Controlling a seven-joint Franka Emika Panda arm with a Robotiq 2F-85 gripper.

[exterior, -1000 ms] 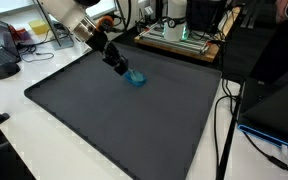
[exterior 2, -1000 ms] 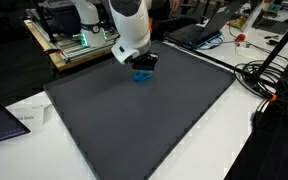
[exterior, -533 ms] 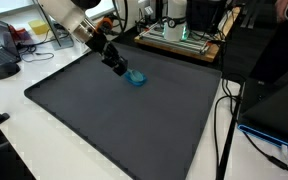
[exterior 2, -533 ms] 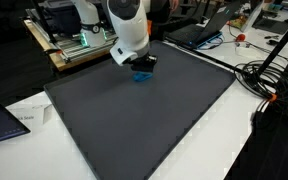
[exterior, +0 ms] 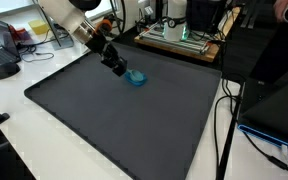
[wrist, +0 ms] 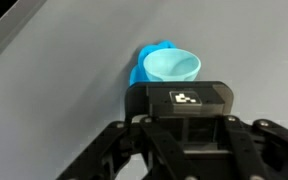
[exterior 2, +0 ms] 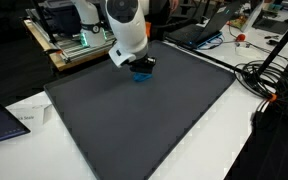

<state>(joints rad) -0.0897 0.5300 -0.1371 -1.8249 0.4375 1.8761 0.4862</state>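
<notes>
Nearest in the wrist view, the dark housing of the end effector point(wrist: 180, 100) fills the lower frame, and its fingertips are hidden behind that housing. The jaws are drawn together, and a grip on something is judged likely, since they have stopped part-way. The blue cup's mouth is turned up toward the wrist camera and a bulkier blue part shows to one side. Whether its base rests on the surface cannot be told.

In both exterior views the cup is seen low over the dark mat point(exterior: 134, 130), toward the mat's far edge, with the arm slanted down onto it.

The mat is laid flat on the white worktop point(exterior 2: 234, 140), presumably to give a plain, even surface.

Further off, cables point(exterior: 224, 120) are trailed along the mat's edge rather than across it. A wooden board point(exterior: 179, 45) carrying equipment is set beyond the mat's far edge.
</notes>
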